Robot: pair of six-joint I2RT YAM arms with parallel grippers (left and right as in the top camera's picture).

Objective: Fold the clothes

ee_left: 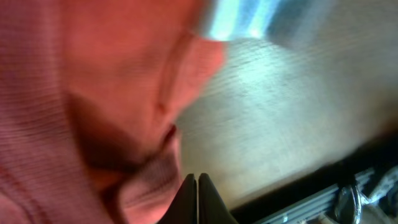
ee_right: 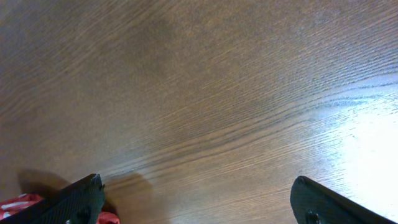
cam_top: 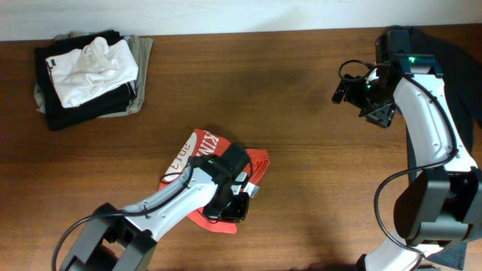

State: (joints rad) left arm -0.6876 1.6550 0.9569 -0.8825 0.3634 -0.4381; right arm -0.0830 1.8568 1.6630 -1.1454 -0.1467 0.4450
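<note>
The red-orange T-shirt (cam_top: 202, 154) with white lettering lies bunched on the wooden table (cam_top: 301, 150), left of centre. My left gripper (cam_top: 232, 205) sits low over its right edge. In the left wrist view the red cloth (ee_left: 81, 93) fills the left half, and my left gripper (ee_left: 197, 182) is shut, with its tips pressed together just right of a fold and no cloth showing between them. My right gripper (cam_top: 346, 84) hovers open over bare wood at the back right. Its fingers (ee_right: 81, 199) stand wide apart. A scrap of red shirt (ee_right: 18, 204) shows at that view's lower left corner.
A stack of folded clothes (cam_top: 90, 71), black, grey and white, sits at the back left corner. A black garment (cam_top: 456, 53) lies under the right arm at the back right. The table's near edge (ee_left: 298, 180) shows in the left wrist view.
</note>
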